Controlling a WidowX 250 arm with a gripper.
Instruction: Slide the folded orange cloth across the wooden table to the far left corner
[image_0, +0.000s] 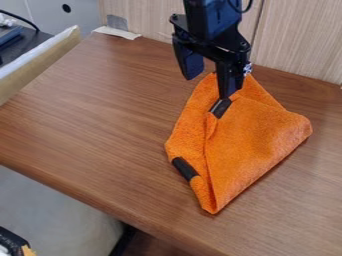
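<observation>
The black gripper (208, 87) hangs at the upper middle of the view, its two fingers spread apart. Beneath it an orange cloth (254, 135) lies folded on the wooden table, with a rounded corner at the right and a pointed end toward the front. One black patch (185, 169) marks the cloth's lower left edge. Another black patch (220, 107) is on a fold right below the tip of the gripper's right finger; whether that finger touches it I cannot tell. Part of the cloth's back edge is hidden behind the gripper.
The brown wooden table (100, 115) ends at a front edge running down to the right. A pale wood-grain panel (300, 40) stands along its back. At the upper left are a light ledge (40, 62) and a dark surface with a blue object (9, 36).
</observation>
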